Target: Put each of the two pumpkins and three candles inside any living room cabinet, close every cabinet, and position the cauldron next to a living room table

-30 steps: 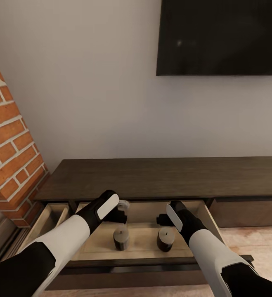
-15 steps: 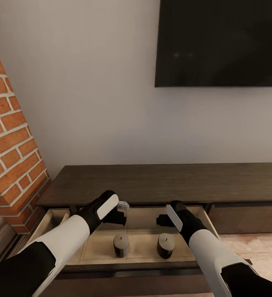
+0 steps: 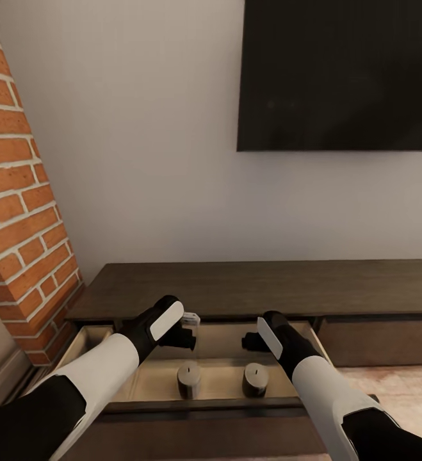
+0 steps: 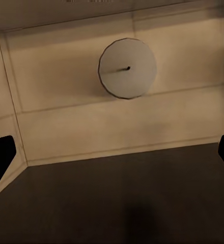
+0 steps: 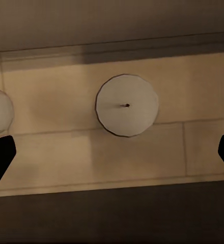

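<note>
Filling the upper right of the head view, a black wall TV (image 3: 339,73) hangs on the pale wall, with a red brick chimney (image 3: 18,192) at the left. Below runs the long dark brown cabinet (image 3: 262,288), its left-hand drawer (image 3: 220,378) pulled out and showing pale wood inside. Two candles stand upright on the drawer floor, apart from each other: the left candle (image 3: 189,379) (image 4: 128,68) and the right candle (image 3: 255,379) (image 5: 127,105). Hovering above them, the left gripper (image 3: 186,334) and the right gripper (image 3: 250,341) each hold nothing, fingers spread wide with dark tips at both edges of each wrist view.
</note>
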`<state>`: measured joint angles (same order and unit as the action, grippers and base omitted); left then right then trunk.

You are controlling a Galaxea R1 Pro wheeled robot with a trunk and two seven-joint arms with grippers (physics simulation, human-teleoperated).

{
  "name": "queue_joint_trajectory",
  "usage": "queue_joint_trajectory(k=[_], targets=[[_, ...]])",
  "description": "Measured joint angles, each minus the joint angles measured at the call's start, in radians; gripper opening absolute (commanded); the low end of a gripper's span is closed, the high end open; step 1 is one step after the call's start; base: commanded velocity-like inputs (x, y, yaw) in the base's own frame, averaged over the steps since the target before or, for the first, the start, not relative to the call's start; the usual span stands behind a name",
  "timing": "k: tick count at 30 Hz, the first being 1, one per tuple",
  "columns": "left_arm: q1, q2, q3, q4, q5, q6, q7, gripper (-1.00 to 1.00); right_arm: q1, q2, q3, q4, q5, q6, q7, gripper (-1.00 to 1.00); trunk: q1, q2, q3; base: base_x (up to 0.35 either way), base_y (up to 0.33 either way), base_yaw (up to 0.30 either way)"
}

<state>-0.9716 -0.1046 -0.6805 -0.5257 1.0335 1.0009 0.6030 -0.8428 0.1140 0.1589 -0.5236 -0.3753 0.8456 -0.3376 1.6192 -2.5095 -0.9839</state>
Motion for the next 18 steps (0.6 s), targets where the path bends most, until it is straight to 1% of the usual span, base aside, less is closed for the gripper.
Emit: queue_joint_trajectory(k=[6,18], targets=[[0.0,0.0,0.0,-0.001,-0.003,-0.001,0.002,1.0,0.0,0.0,0.0,0.0,-0.001,0.0,0.0,1.0,-0.003,0.001,0.023,-0.133,0.0,0.0],[0.0,0.001,0.0,-0.013,-0.007,-0.002,0.004,1.0,0.0,0.0,0.0,-0.004,-0.002,0.0,0.0,1.0,-0.008,0.004,0.07,-0.057,0.0,0.0]])
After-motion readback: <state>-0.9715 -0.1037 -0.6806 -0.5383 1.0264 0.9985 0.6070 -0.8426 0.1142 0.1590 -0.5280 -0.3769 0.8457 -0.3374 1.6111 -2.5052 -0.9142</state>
